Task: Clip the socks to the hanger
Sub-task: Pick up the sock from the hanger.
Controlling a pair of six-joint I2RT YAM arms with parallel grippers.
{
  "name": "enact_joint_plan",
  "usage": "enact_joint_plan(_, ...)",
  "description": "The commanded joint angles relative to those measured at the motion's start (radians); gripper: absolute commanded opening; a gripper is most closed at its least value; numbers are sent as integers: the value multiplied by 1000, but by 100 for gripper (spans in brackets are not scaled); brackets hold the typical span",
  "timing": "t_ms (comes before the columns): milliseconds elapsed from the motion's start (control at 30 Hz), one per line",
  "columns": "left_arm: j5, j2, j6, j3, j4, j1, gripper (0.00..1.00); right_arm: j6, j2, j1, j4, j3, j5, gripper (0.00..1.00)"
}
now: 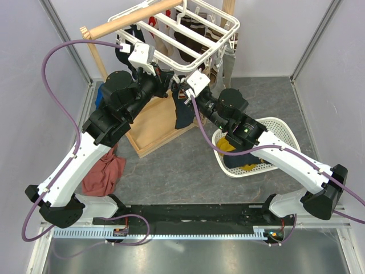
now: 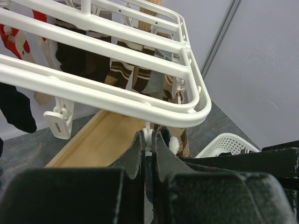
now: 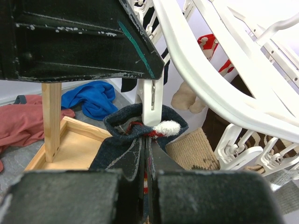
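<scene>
The white hanger [image 1: 188, 40] hangs from a wooden pole, and its frame fills the left wrist view [image 2: 117, 98]. My left gripper [image 2: 149, 135] is shut on a white clip peg [image 2: 149, 140] under the hanger's near corner; in the top view it [image 1: 173, 85] is at that corner. My right gripper [image 3: 147, 140] is shut on the cuff of a dark navy sock [image 3: 117, 144] with red-and-white trim and holds it against that peg's tip [image 3: 152, 105]. The sock hangs down below [image 1: 182, 117]. Mustard-yellow socks [image 1: 228, 147] lie in the basket.
A white mesh basket [image 1: 279, 128] stands to the right. Brown argyle socks [image 2: 124, 77] and black socks hang on the hanger. The wooden stand base [image 1: 151, 128] lies below. A red cloth [image 1: 105, 174] and a blue cloth [image 3: 91, 100] lie on the left.
</scene>
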Motion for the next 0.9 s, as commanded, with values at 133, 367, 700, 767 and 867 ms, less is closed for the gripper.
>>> enact_joint_plan(133, 2, -46, 8, 25, -52, -3, 2, -20, -31, -5, 68, 46, 33, 0)
enact_joint_plan(367, 8, -61, 4, 23, -54, -3, 2, -17, -32, -8, 77, 42, 47, 0)
enact_joint_plan(700, 40, -36, -22, 30, -48, -3, 2, 34, -23, -9, 85, 61, -27, 0)
enact_joint_plan(767, 42, -32, -24, 33, -44, -3, 2, 43, -22, -8, 89, 62, -36, 0)
enact_joint_plan(867, 51, -27, -29, 33, -44, -3, 2, 55, -17, -9, 96, 67, -48, 0)
